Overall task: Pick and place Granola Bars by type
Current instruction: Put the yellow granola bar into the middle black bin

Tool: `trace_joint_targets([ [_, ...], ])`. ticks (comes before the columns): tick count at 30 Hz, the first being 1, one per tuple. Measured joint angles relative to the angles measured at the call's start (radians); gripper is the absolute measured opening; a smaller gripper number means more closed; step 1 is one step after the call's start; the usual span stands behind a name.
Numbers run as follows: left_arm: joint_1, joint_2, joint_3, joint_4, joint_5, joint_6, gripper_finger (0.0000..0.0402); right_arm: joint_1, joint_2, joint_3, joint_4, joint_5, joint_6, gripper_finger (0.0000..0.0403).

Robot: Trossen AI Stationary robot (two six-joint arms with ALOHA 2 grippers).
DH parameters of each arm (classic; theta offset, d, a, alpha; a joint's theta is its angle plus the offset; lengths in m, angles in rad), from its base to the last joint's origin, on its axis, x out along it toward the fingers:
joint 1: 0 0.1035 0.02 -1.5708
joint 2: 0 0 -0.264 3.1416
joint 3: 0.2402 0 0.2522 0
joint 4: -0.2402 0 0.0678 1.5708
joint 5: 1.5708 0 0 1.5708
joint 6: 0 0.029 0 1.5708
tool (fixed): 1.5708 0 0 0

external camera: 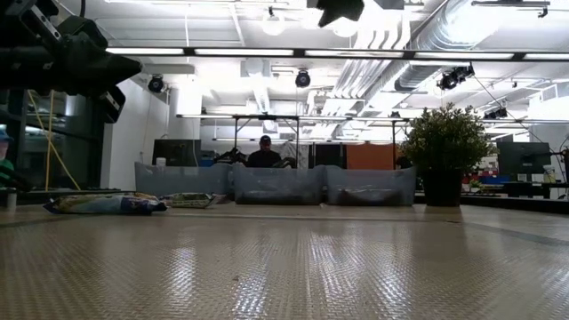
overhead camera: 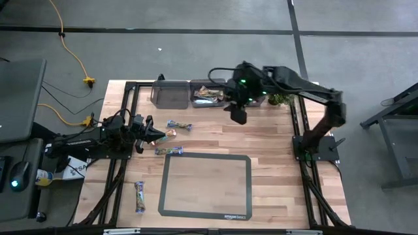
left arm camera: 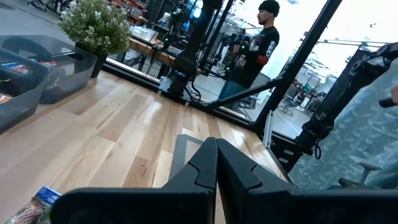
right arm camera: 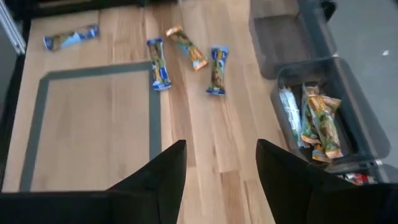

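Note:
Several granola bars lie flat on the wooden table: a blue one [overhead camera: 179,126] [right arm camera: 217,70], an orange one [overhead camera: 171,134] [right arm camera: 186,48], another blue one [overhead camera: 168,151] [right arm camera: 158,64], and a third blue one [overhead camera: 139,196] [right arm camera: 70,38] near the front-left corner. More bars [right arm camera: 320,121] lie in the middle bin [overhead camera: 209,93]. My left gripper [overhead camera: 155,134] [left arm camera: 216,163] is shut and hovers just left of the orange bar, raised off the table in the low view [external camera: 107,71]. My right gripper [overhead camera: 236,115] [right arm camera: 221,168] is open and hangs above the table in front of the bins.
Grey bins stand along the far edge; the left one [overhead camera: 170,93] [right arm camera: 292,37] is empty. A small potted plant [overhead camera: 279,99] [external camera: 444,151] stands at the far right. A dark-framed mat [overhead camera: 162,186] lies at the near middle. A person [left arm camera: 258,43] stands beyond the table.

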Motion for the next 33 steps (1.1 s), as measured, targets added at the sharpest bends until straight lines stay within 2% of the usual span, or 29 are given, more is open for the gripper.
trace_joint_targets([
  [3, 0.0, 0.0, 0.0, 0.0, 0.0, 0.0, 0.0001, 0.017, -0.136, -0.173, 0.12, 0.024, 0.064, 0.0177],
  [10, 0.0, 0.0, 0.0, 0.0, 0.0, 0.0, 0.0001, 0.114, -0.522, -0.735, 0.571, 0.164, 0.283, 0.0177],
  [15, 0.0, 0.0, 0.0, 0.002, -0.012, 0.0, 0.0001, 0.192, -0.718, -1.0, 0.745, 0.274, 0.44, 0.0177],
  [23, 0.0, 0.0, 0.0, 0.001, -0.017, 0.0, 0.0001, 0.34, -0.98, -1.284, 0.914, 0.505, 0.566, 0.0177],
  [28, 0.0, 0.0, 0.0, 0.001, -0.021, -0.001, 0.0001, 0.405, -1.088, -1.395, 0.952, 0.585, 0.607, 0.0177],
  [33, 0.0, 0.0, 0.0, 0.002, -0.084, -0.041, 0.0001, 0.455, -1.158, -1.493, 1.018, 0.643, 0.631, 0.0177],
])
